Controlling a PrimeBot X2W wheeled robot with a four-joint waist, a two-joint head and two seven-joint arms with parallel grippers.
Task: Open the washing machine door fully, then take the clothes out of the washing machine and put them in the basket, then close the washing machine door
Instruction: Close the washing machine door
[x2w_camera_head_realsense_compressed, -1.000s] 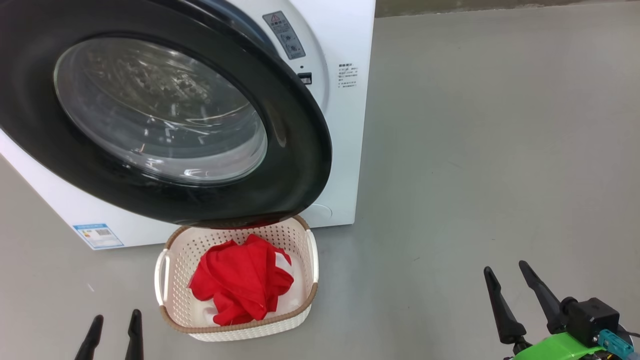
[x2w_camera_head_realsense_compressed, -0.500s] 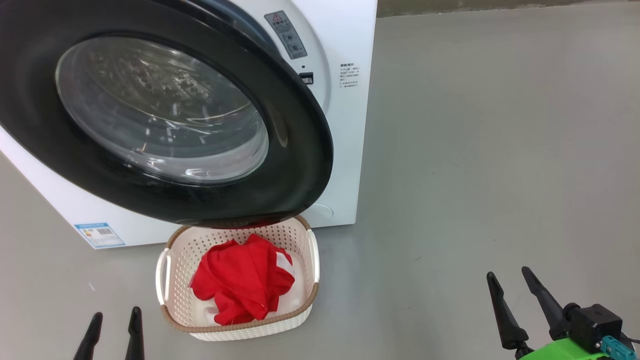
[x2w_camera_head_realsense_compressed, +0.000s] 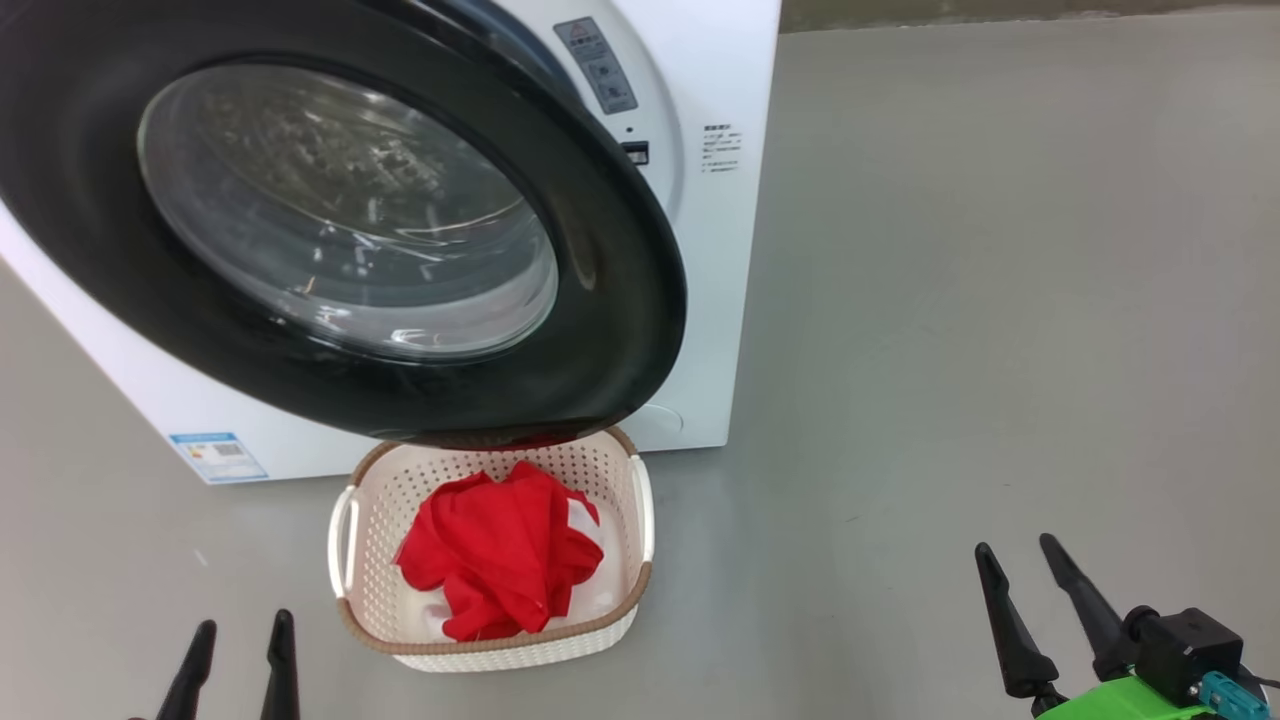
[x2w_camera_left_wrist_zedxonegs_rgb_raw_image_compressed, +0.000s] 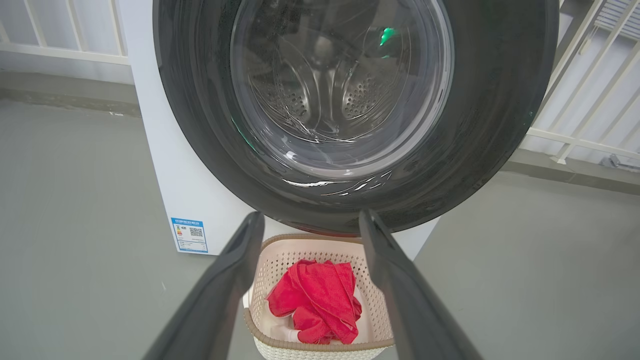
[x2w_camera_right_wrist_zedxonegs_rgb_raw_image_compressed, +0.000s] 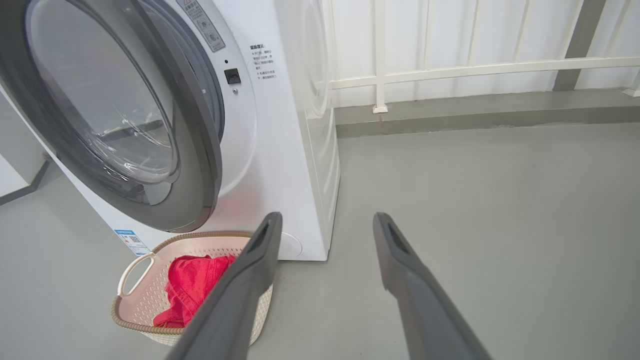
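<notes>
Red clothes (x2w_camera_head_realsense_compressed: 500, 545) lie in the basket (x2w_camera_head_realsense_compressed: 600, 472); the washing machine door (x2w_camera_head_realsense_compressed: 620, 300) hangs ajar, unclosed; both arms' jaws gape empty.

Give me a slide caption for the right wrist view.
Open right gripper before the washing machine: door ajar, red clothes in the basket.

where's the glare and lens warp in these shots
Head view: white streaks of reflection on the washing machine door glass; left wrist view: a green glint high on that glass, and the railing bars splay from wide-angle warp; right wrist view: soft even light, little glare, the washing machine looks tilted.
</notes>
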